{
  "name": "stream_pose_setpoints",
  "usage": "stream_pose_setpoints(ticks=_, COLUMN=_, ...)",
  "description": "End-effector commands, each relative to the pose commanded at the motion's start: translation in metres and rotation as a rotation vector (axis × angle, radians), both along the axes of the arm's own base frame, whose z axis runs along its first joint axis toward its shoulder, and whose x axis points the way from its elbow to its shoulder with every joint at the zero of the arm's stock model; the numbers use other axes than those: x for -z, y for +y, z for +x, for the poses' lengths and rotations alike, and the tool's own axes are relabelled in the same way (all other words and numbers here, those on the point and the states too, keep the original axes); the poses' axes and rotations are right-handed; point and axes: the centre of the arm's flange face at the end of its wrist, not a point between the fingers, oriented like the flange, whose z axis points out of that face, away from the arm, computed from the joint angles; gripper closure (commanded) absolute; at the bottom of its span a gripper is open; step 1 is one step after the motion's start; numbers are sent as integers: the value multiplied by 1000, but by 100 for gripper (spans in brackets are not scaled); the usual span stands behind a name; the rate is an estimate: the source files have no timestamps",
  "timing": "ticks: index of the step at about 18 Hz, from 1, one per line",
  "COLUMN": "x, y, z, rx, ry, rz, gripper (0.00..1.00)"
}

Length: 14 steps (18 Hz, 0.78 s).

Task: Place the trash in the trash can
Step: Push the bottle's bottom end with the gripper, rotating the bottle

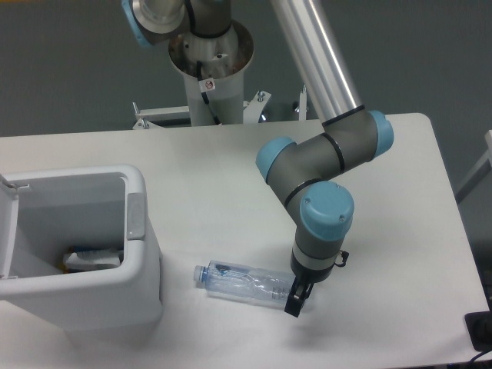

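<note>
The gripper [295,299] points straight down at the table [384,231], its dark fingers set at the base end of the clear bluish bottle [250,284]. Only the near finger shows plainly against the plastic; the other is hidden behind the bottle or the wrist, so whether the fingers are pressed onto the bottle or merely straddling it cannot be told. The bottle lies on its side on the white tabletop, stretching away to the left of the gripper, with its neck and cap at the far end — the end nearest the trash can [84,254]. Well to the left of the gripper, past the bottle's cap, stands that white boxy bin with its rounded rim and a grey tab on the side facing the gripper; its hinged lid [8,231] hangs open on the far left edge. Down inside the bin, at the bottom, a crumpled white wrapper [91,259] rests — some coloured print shows on it, too small to read. Directly above the gripper rises the arm's wrist with its light blue caps, and the silver upper arm slants up and away toward the mounting column [209,69] behind the table.
</note>
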Motion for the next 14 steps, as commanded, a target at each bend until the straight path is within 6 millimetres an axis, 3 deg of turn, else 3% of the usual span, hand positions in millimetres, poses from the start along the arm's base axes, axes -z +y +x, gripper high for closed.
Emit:
stream_pose_setpoints(ticks=9, x=26, y=7, z=3, rx=13, ry=-18, rz=-33, gripper=0)
stream_pose_setpoints(ticks=14, x=26, y=12, z=12, rx=30, ry=3, rz=-56, gripper=22)
